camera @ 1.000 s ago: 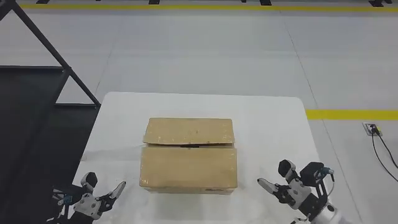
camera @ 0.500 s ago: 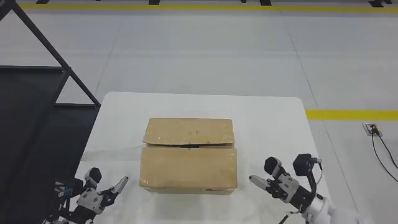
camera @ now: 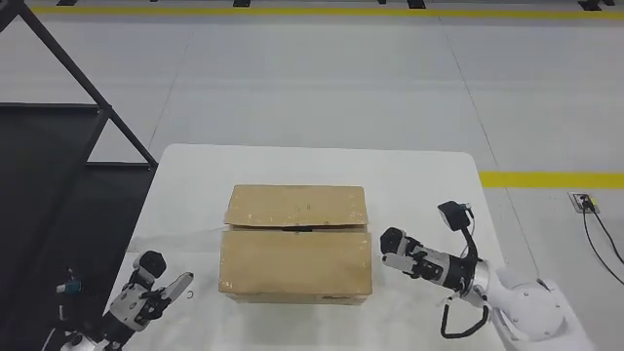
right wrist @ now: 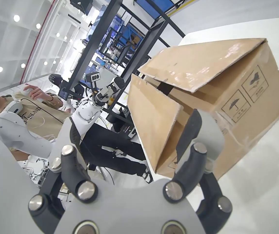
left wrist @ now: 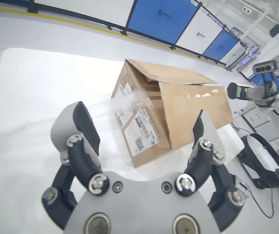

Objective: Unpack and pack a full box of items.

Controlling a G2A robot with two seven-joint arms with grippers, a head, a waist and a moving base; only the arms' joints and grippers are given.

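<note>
Two grippers were noted, each with fingers spread and holding nothing; the left gripper hung over the table's near left corner, apart from the box; the right gripper sat just beside the box's right end, contact not confirmable; the box stood mid-table, top flaps down but loose at the seam; clear tape jutted from its left end.

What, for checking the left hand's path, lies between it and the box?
A loose strip of clear tape off the box, over bare table, in the left wrist view.
</note>
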